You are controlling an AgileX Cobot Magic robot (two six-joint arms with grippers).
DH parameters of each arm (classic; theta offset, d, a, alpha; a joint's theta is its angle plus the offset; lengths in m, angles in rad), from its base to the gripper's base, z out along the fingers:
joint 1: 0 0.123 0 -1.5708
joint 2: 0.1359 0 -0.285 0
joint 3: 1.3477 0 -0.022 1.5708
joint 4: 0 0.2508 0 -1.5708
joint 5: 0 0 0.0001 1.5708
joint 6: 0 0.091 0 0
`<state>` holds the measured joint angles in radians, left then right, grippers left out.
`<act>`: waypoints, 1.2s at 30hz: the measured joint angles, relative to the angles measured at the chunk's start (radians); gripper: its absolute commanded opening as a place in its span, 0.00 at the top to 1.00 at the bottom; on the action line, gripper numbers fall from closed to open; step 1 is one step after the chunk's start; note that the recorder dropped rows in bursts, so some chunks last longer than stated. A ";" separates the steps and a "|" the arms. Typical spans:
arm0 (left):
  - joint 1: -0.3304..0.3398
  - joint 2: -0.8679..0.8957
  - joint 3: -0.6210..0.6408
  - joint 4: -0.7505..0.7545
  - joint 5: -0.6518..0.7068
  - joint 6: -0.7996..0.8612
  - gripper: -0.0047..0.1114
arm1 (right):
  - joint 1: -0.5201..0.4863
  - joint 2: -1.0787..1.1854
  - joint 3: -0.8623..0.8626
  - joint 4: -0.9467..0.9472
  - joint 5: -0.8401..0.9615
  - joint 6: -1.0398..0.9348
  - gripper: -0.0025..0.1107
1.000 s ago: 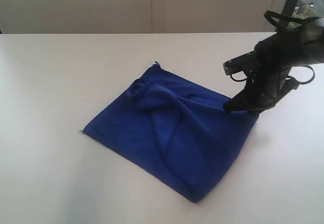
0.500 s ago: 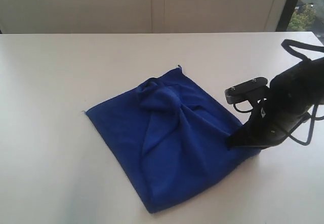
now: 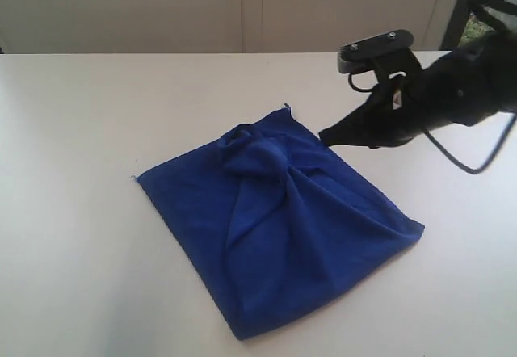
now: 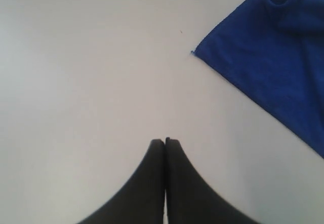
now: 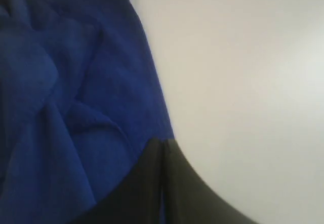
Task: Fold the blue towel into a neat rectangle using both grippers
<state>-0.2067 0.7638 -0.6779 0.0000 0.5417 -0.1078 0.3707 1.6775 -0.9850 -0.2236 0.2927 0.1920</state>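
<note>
We list one blue towel (image 3: 283,220), rumpled on bench (image 3: 81,131); right fingers (image 3: 339,133) closed, empty, at its edge; left fingers (image 4: 157,157) closed, apart.

Left tool (image 4: 165,141) and right tool (image 3: 326,137) pinched closed; right tilted down.

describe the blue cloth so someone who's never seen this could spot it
On the broad white table, look beside the tip of the black pincer gripper on the right arm. The deep royal-blue soft towel lies there, rumpled with a bunched ridge, the only coloured thing on it.
</note>
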 measured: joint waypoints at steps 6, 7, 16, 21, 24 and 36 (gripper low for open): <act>0.000 0.000 0.000 0.000 0.000 0.000 0.96 | 0.021 0.220 -0.219 0.005 -0.002 -0.002 0.98; 0.000 0.000 0.000 0.000 0.000 0.000 0.96 | 0.021 0.261 -0.264 0.005 0.004 -0.006 0.98; 0.000 0.000 0.000 0.000 0.000 0.000 0.96 | 0.021 0.498 -0.565 0.263 0.137 -0.318 0.98; 0.000 0.000 0.000 0.000 0.000 0.000 0.96 | 0.017 0.558 -0.652 0.442 0.189 -0.478 0.98; 0.000 0.000 0.000 0.000 0.000 0.000 0.96 | 0.009 0.579 -0.686 0.468 0.202 -0.496 0.98; 0.000 0.000 0.000 0.000 0.000 0.000 0.96 | -0.029 0.665 -0.737 0.506 0.162 -0.502 0.98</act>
<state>-0.2067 0.7638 -0.6779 0.0000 0.5417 -0.1078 0.3413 2.3422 -1.7222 0.2826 0.4543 -0.3096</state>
